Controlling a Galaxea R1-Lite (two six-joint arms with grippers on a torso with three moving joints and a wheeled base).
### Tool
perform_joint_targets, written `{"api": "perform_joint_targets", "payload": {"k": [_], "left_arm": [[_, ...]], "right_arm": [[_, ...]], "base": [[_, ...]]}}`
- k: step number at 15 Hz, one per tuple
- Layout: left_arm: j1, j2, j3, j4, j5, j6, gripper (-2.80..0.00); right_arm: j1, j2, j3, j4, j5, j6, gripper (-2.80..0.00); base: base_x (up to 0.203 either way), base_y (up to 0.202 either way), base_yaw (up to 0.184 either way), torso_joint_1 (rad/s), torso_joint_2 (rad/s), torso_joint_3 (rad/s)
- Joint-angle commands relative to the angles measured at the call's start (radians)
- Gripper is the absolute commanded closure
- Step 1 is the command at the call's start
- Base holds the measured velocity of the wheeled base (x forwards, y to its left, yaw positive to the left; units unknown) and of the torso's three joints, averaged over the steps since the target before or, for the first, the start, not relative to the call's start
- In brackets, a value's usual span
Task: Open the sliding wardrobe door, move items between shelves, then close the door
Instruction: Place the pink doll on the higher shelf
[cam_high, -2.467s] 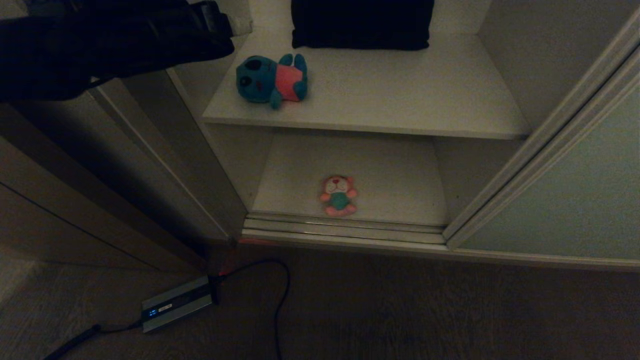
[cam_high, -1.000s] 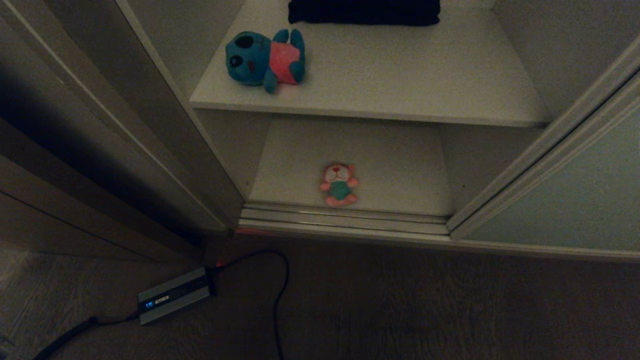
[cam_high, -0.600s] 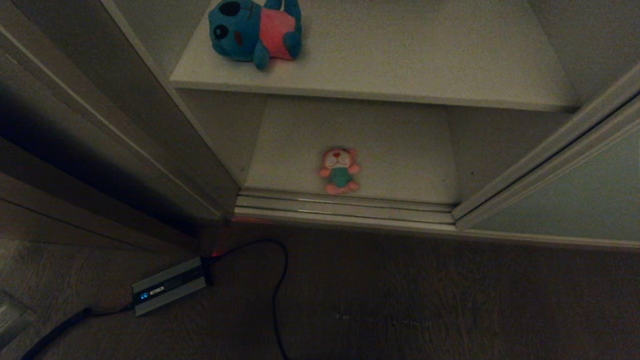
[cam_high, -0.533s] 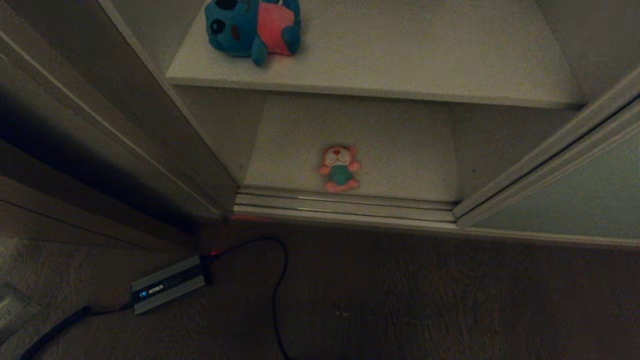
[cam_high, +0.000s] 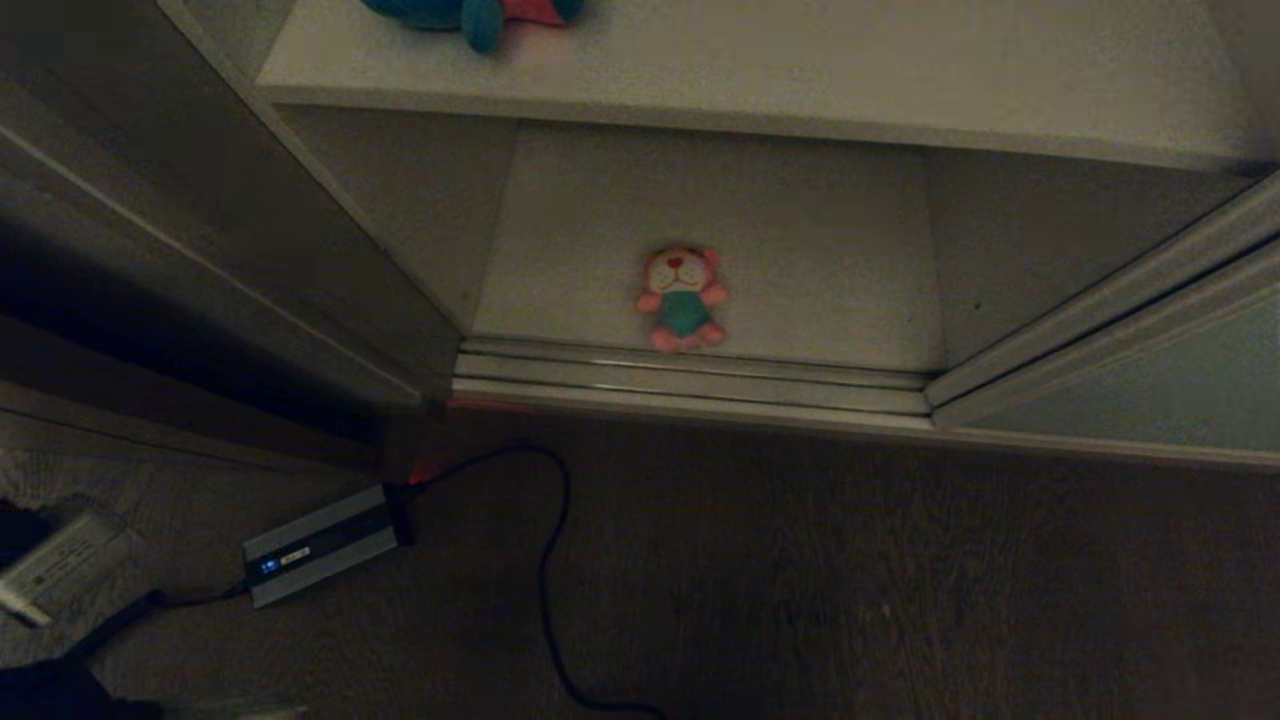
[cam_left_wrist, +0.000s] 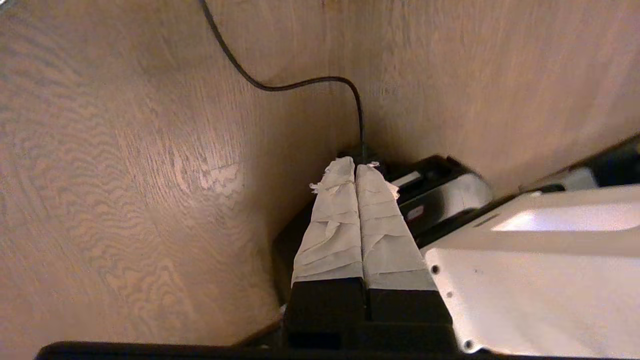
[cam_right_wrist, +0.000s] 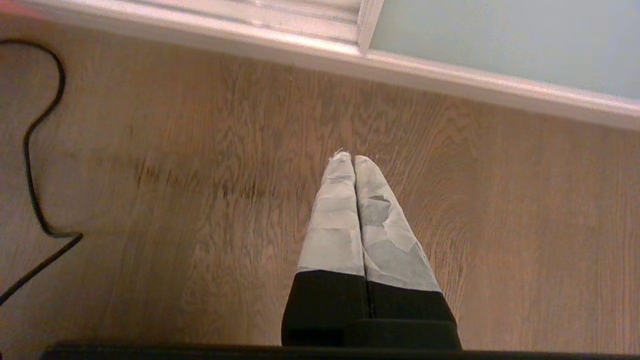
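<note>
The sliding wardrobe door (cam_high: 1150, 400), a pale grey-green panel, stands slid to the right, leaving the shelves open. A pink plush toy (cam_high: 682, 298) in a teal shirt lies near the front of the lower shelf (cam_high: 820, 250). On the upper shelf (cam_high: 850, 70) only the bottom edge of the blue toy (cam_high: 472, 14) shows. My left gripper (cam_left_wrist: 355, 167) is shut and empty, low over the floor at the left (cam_high: 100, 530). My right gripper (cam_right_wrist: 353, 159) is shut and empty above the floor in front of the door's bottom rail (cam_right_wrist: 500, 87).
A grey power adapter (cam_high: 315, 543) lies on the wooden floor left of the opening, and its black cable (cam_high: 545, 560) loops across the floor. The metal door track (cam_high: 690, 385) runs along the wardrobe's foot. A brown panel (cam_high: 150, 250) stands left.
The camera has tipped downward, so the black cushion and most of the blue toy have left the top edge. My left arm has dropped from the upper left to the lower left.
</note>
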Motion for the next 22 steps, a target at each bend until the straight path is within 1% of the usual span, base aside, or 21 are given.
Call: {"api": "perform_joint_targets", "payload": {"k": [1, 3, 5, 8, 11, 14, 17, 20, 22], "left_arm": [[-0.004, 0.094, -0.036, 0.003, -0.011, 0.052, 0.0], [-0.005, 0.125, -0.069, -0.006, -0.014, 0.068, 0.0], [-0.005, 0.13, -0.068, -0.065, -0.015, 0.064, 0.0], [-0.005, 0.153, -0.073, -0.075, -0.02, 0.069, 0.0], [-0.006, 0.22, -0.104, -0.078, -0.027, 0.071, 0.0], [-0.012, 0.303, -0.147, -0.128, -0.043, 0.07, 0.0], [-0.016, 0.423, -0.26, -0.145, -0.09, 0.062, 0.0], [-0.055, 0.578, -0.381, -0.162, -0.103, 0.06, 0.0], [-0.088, 0.685, -0.465, -0.2, -0.104, 0.051, 0.0]], "right_arm": [[0.0, 0.001, 0.003, 0.0, 0.001, -0.001, 0.0], [0.0, 0.001, 0.003, 0.0, 0.001, -0.001, 0.0], [0.0, 0.001, 0.003, 0.0, 0.001, -0.001, 0.0], [0.0, 0.001, 0.003, 0.0, 0.001, -0.001, 0.0], [0.0, 0.001, 0.003, 0.0, 0.001, -0.001, 0.0], [0.0, 0.001, 0.003, 0.0, 0.001, -0.001, 0.0], [0.0, 0.001, 0.003, 0.0, 0.001, -0.001, 0.0], [0.0, 0.001, 0.003, 0.0, 0.001, -0.001, 0.0], [0.0, 0.001, 0.003, 0.0, 0.001, -0.001, 0.0]], "base": [[0.0, 0.0, 0.0, 0.001, 0.0, -0.196], [0.0, 0.0, 0.0, 0.007, 0.0, -0.196], [0.0, 0.0, 0.0, 0.003, 0.0, -0.202], [0.0, 0.0, 0.0, 0.002, 0.0, -0.199], [0.0, 0.0, 0.0, 0.002, 0.0, -0.201], [0.0, 0.0, 0.0, 0.004, 0.0, -0.2], [0.0, 0.0, 0.0, 0.004, 0.0, -0.084], [0.0, 0.0, 0.0, 0.0, 0.0, 0.0], [0.0, 0.0, 0.0, 0.0, 0.0, 0.0]]}}
